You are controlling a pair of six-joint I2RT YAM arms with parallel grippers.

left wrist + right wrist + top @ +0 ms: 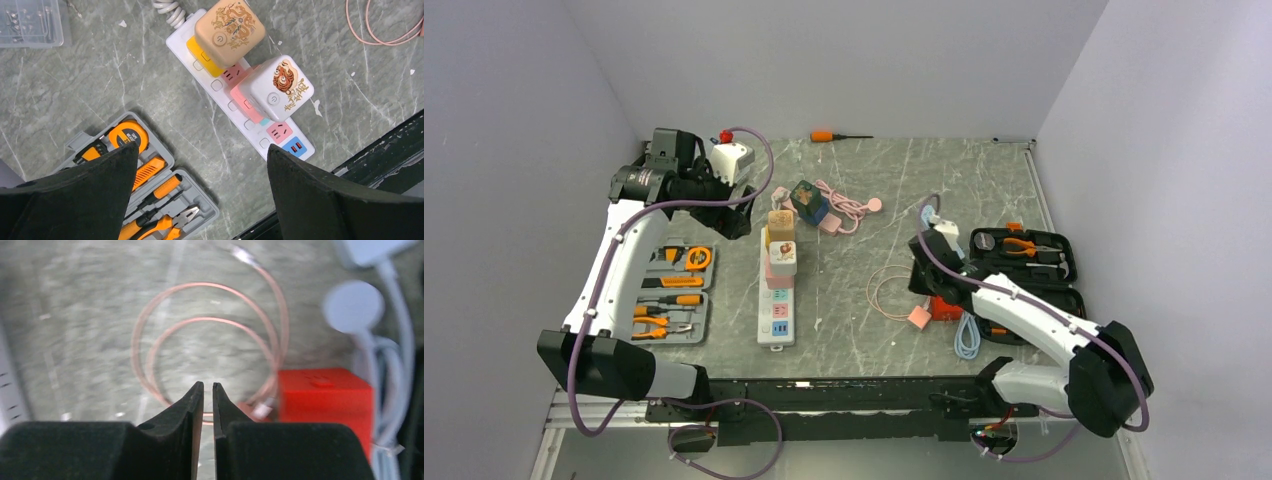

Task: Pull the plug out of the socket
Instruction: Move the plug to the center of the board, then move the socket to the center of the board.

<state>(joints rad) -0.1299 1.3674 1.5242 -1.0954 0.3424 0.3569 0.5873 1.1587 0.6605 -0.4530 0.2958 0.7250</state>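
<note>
The socket (776,308) lies lengthwise at the middle of the table, with two plug cubes seated side by side on its far half: a tan dragon cube (229,31) and a white tiger cube (280,87). The left gripper (202,152) hangs above it with fingers spread wide, holding nothing. To the right, the right gripper (208,385) is almost pressed together, empty, over a pink cable coil (210,285) beside a red cube (325,395).
</note>
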